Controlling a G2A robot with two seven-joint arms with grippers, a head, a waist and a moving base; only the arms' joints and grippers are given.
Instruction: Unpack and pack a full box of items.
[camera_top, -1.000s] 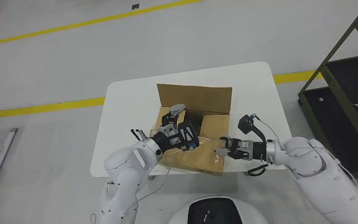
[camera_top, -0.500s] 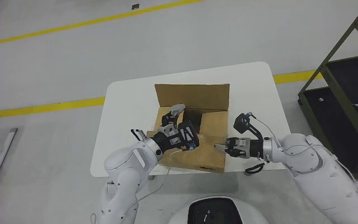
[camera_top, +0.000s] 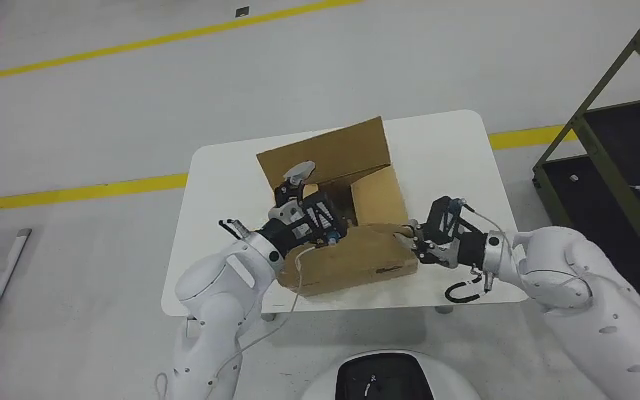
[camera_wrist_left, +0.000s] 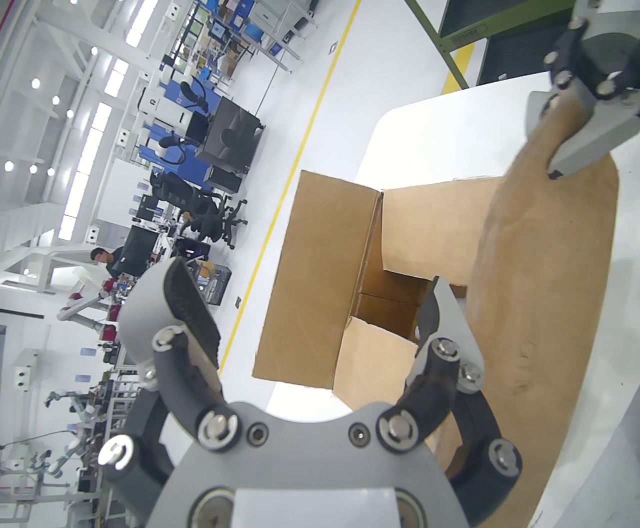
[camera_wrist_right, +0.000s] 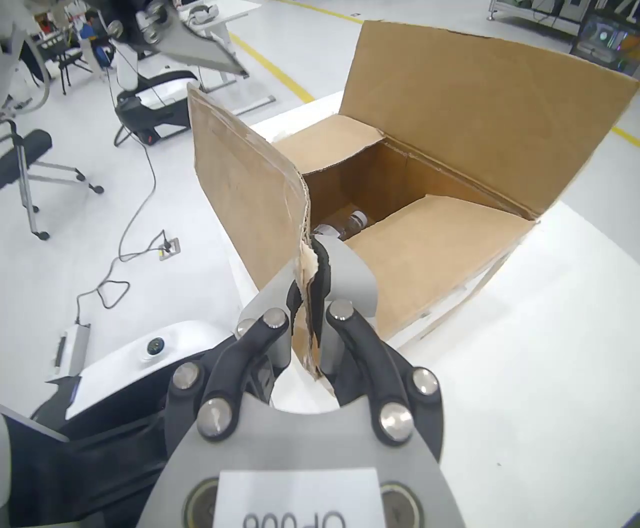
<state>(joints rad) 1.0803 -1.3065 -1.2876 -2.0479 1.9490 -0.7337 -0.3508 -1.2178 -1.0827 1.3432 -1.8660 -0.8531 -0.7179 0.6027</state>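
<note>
While the left gripper (camera_wrist_left: 305, 295) hangs spread at its 9 o'clock edge, the cardboard box (camera_top: 345, 262) sits mid-table. At 3 o'clock the right gripper (camera_wrist_right: 307, 265) pinches the near flap (camera_wrist_right: 240, 190), frayed there. Thin, bendy card probably tears, so grip nearer the fold.
</note>
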